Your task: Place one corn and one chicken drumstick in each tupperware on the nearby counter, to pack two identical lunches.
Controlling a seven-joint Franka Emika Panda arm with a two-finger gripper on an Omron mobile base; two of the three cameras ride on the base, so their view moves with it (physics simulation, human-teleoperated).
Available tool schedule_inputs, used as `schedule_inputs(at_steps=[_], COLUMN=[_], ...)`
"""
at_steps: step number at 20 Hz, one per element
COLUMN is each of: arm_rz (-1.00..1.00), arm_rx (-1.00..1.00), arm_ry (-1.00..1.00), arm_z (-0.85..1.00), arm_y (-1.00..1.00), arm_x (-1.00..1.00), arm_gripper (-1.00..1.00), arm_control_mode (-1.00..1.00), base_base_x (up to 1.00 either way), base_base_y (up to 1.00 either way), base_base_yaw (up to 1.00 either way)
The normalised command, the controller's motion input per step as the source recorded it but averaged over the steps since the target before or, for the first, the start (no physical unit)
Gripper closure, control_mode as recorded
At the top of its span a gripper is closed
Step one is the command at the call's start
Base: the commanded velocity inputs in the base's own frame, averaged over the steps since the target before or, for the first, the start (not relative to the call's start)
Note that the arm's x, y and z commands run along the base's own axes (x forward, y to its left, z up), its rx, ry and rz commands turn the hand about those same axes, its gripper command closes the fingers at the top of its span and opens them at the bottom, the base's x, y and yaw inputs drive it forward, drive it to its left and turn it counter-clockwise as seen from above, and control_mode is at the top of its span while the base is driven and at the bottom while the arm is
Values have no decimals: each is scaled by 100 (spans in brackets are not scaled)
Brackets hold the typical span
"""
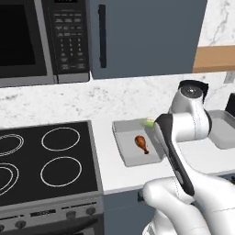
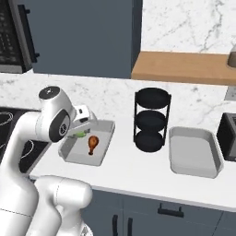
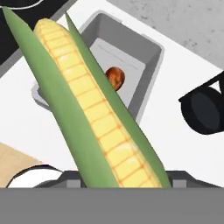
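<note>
The desk, a white top beside the black stovetop, carried two grey containers. The tupperware by the stovetop edge already held one chicken drumstick, laid near its middle with the bone end toward the desk's front edge. The second tupperware was seen toward the desk's right end, with nothing visible in it, beyond a black three-tier rack that stood between the two.

The arm was bent over the first container, so that the husked corn was carried above it; in the hand view the cob was seen running lengthwise, its base down at the fingers. It was judged to be pinched there, held high so that it could be lowered in beside the drumstick to complete that lunch.

Much was hidden. The fingertips themselves were covered by the cob and husk, so the pinch was inferred, not plainly seen. In the left base view the arm's wrist blocked most of the corn, with only a green tip left showing at the container's back edge. The drumstick was half masked by the cob in the hand view.
</note>
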Motion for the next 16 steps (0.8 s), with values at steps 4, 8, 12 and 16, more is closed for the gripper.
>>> schedule_inputs(at_steps=[4, 8, 12, 16], arm_rz=[0, -1, -8, -14], arm_rx=[1, 11, 0, 0], arm_ry=[8, 28, 24, 15], arm_z=[-17, -88, -76, -46], arm_y=[0, 43, 86, 53], arm_x=[50, 48, 76, 82], arm_gripper=[100, 100, 100, 100], arm_control_mode=[-100, -100, -100, -100], base_base_x=[50, 0, 0, 0], base_base_y=[0, 0, 0, 0], base_base_yaw=[0, 0, 0, 0])
